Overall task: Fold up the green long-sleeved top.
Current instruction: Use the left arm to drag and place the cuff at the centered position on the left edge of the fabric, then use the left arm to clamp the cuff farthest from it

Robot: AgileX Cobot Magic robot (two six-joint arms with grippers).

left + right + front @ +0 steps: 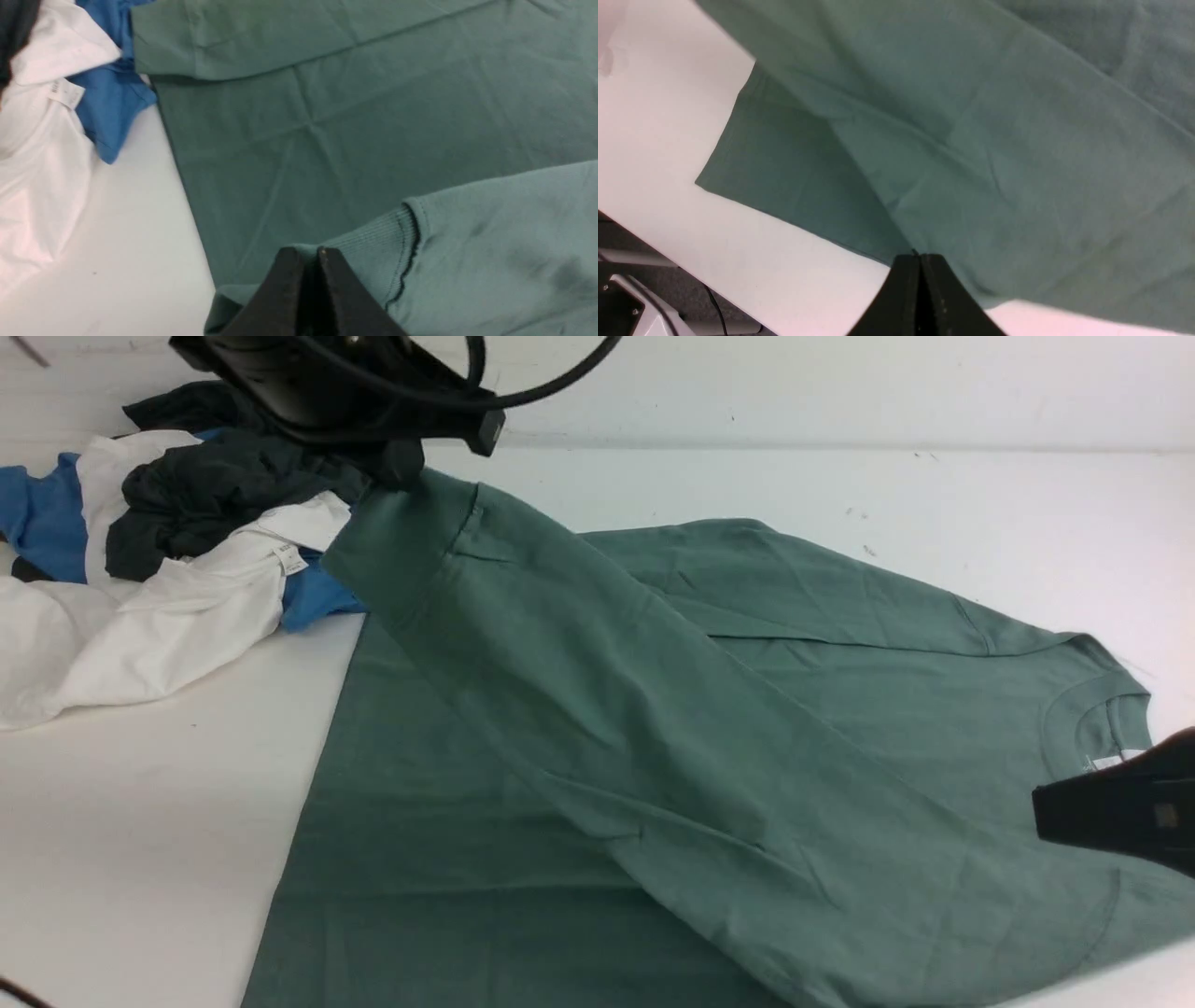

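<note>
Sage-green top (840, 644) spread flat on desk (140, 821); one sleeve (579, 663) stretched diagonally across body. Left gripper (306, 253) clamped on ribbed cuff (369, 252); right gripper (920, 257) closed, hold unclear.

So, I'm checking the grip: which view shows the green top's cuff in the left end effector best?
Left wrist view: the ribbed cuff sits close up, pinched in the shut left end effector. The front view shows it small, raised under the arm. The right wrist view shows only the green long-sleeved top, no cuff.
</note>
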